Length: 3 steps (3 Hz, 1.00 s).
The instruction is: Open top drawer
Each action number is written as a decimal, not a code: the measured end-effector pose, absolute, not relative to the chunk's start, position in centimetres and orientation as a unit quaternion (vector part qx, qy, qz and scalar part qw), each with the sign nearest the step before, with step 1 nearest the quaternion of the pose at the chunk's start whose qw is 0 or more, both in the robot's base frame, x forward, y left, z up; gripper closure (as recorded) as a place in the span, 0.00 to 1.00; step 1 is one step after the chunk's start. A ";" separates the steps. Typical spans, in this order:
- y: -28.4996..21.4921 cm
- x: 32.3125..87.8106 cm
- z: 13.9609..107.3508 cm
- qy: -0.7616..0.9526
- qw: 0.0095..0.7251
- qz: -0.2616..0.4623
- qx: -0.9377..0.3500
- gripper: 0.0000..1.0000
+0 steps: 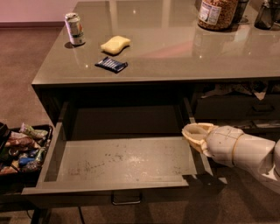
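Grey-green metal fills most of my view: the top drawer (118,161) stands pulled well out from under the desk top (183,57), its speckled grey floor showing and its small loop handle (126,199) at the centre of the front panel, low in view. From the gripper (197,133) the drawer lies directly to the left in my view, and the handle sits down and to the left, well apart from it.

The gripper is cream-coloured and sits just beside the drawer's right side wall, near its back corner. I cannot tell whether it touches the wall, and I cannot tell whether it is spread or pressed together. The pale arm (245,148) runs away from it to the lower right edge of view.

Above and behind the gripper is the shadowed opening under the desk. Up and to the right of it, a narrower drawer front (236,107) sits in the desk's right bay.

On the desk top, far up and left of the gripper, stand a soda can (74,29), a yellow sponge (115,44) and a dark blue snack packet (111,64), near one another. A labelled jar (216,13) stands almost straight up from the gripper at the far edge.

Far left of the gripper, beyond the drawer's left wall, a black bin (49,129) holds assorted snack packets.
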<state>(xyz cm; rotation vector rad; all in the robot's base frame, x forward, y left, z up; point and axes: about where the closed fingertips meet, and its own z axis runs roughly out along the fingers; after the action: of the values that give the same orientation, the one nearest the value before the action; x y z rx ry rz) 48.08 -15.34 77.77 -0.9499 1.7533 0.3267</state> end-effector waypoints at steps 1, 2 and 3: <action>-15.3 48.1 77.8 0.735 0.532 0.137 -0.398 0.35; -15.3 48.1 77.8 0.735 0.532 0.137 -0.398 0.11; -15.3 48.1 77.8 0.735 0.532 0.137 -0.398 0.00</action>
<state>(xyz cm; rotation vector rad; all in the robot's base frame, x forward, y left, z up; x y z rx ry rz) 48.08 -15.33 77.77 -0.9501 1.7532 0.3267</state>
